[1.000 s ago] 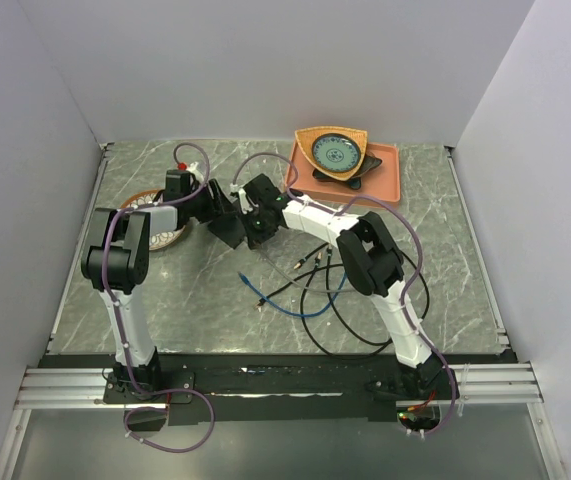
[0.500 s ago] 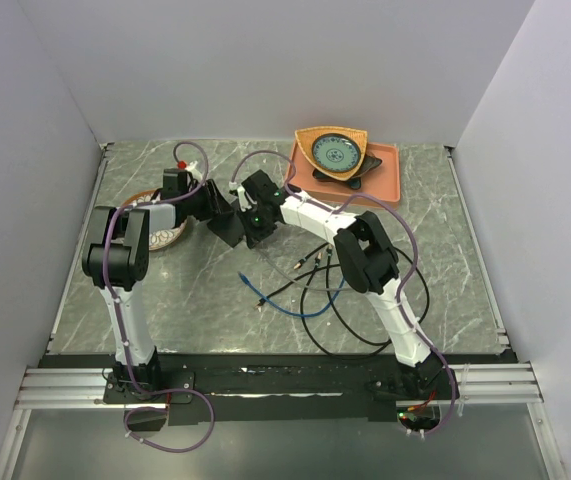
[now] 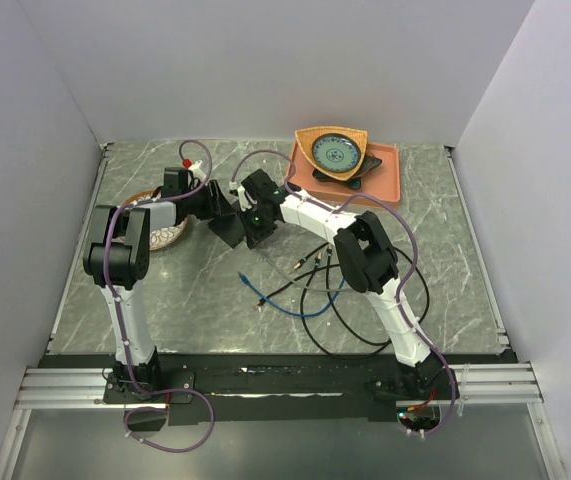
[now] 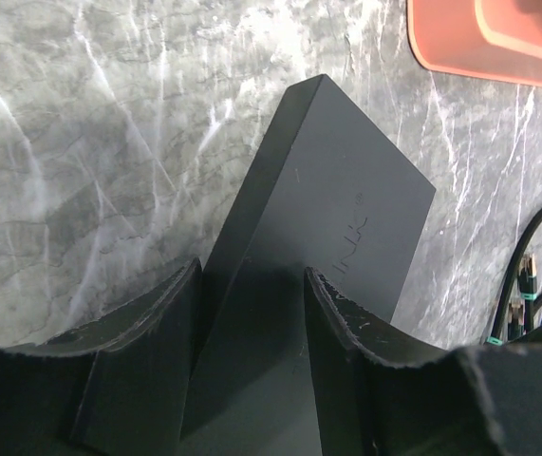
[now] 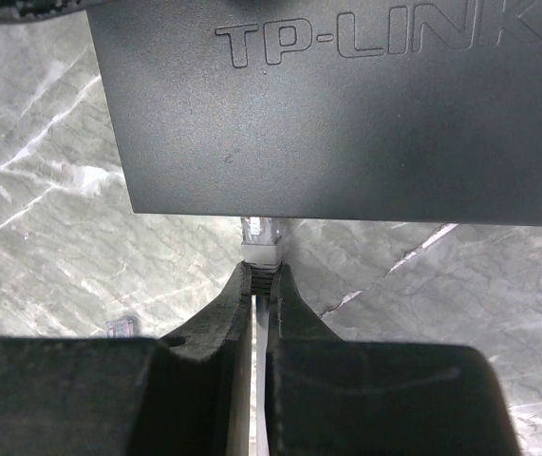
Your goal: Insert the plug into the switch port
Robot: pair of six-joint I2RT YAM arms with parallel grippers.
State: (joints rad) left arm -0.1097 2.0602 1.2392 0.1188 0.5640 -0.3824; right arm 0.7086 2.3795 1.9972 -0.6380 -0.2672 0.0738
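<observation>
The switch is a flat matte-black box [image 4: 346,218] with TP-LINK lettering [image 5: 365,38], tilted up off the marble table. My left gripper [image 4: 252,274] is part open around its near end, one finger at each face. My right gripper [image 5: 263,271] is shut on the plug [image 5: 262,237], a clear connector with a pale boot. The plug's tip meets the box's lower thin edge. The switch port is hidden behind that edge. In the top view both grippers meet at the box [image 3: 228,230] in the middle rear of the table.
An orange tray [image 3: 385,172] holding a patterned bowl [image 3: 336,152] stands at the back right. A brown-rimmed plate [image 3: 162,236] lies beside the left arm. Loose black and blue cables [image 3: 315,292] sprawl across the table's middle, in front of the grippers.
My left gripper's jaws have closed in on the box. My right gripper has stayed in place with the plug.
</observation>
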